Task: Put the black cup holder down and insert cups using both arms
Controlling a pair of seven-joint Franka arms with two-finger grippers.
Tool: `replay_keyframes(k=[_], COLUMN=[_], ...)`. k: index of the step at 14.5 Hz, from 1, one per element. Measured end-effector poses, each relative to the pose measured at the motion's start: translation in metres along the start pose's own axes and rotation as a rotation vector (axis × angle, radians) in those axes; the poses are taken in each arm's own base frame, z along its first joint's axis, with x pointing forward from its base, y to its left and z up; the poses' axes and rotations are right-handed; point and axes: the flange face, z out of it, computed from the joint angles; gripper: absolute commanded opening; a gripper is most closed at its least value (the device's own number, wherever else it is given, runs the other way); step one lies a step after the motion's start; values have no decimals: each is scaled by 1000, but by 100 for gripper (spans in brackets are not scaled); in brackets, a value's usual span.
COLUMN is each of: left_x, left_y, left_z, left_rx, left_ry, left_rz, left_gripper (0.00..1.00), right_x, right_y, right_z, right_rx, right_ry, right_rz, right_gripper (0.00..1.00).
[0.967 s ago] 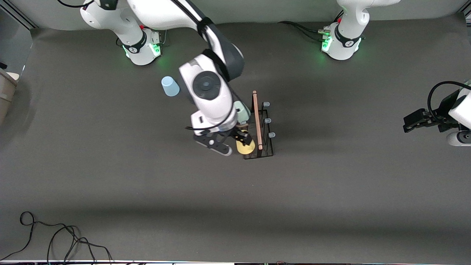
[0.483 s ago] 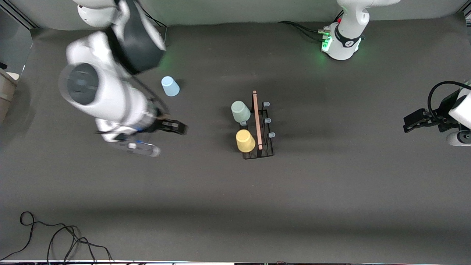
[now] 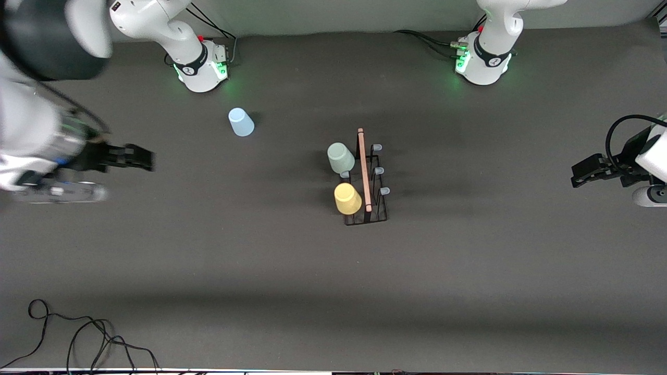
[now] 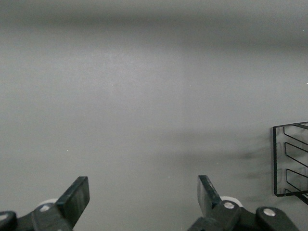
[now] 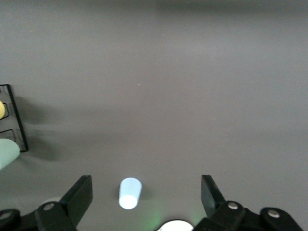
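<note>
The rack (image 3: 366,179) stands upright mid-table, its wooden handle (image 3: 363,170) running toward the camera. Two cups sit upside down over pegs on the row facing the right arm's end: the grey-green cup (image 3: 340,158) toward the bases and the yellow cup (image 3: 347,198) nearer the camera, inverted so the pegs carry them. Three pegs (image 3: 379,170) on the other row are bare. The blue cup (image 3: 241,122) rests mouth-down on the table at about ten o'clock from the rack, well apart from it (likely the next one to fetch).

The right claw (image 3: 136,157) hangs over the table at the right arm's end, fingers spread and holding nothing. The left claw (image 3: 582,174) waits over the left arm's end, roughly three o'clock from the rack, also spread and empty.
</note>
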Motion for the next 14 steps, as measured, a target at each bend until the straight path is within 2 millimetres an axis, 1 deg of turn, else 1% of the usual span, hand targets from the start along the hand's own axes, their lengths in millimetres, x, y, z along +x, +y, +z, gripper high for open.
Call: replay_keyframes(k=[1,2,3,7,14], left_x=[0,0,0,0,0], left_y=[0,0,0,0,-1], left_z=[0,0,0,0,0], left_rx=[0,0,0,0,-1], left_ry=[0,0,1,2,4], left_rz=[0,0,0,0,-2], left_gripper=[100,100,100,100,100], right_x=[-3,-5,-5,0,2], right_y=[17,28,32,34,35], right_z=[-5,-9,-9,-1,3], right_rx=[3,4,4,-7,-11], right_ry=[5,10,10,6,5], right_rz=[8,18,25,32,36], right_gripper=[100,100,100,100,100])
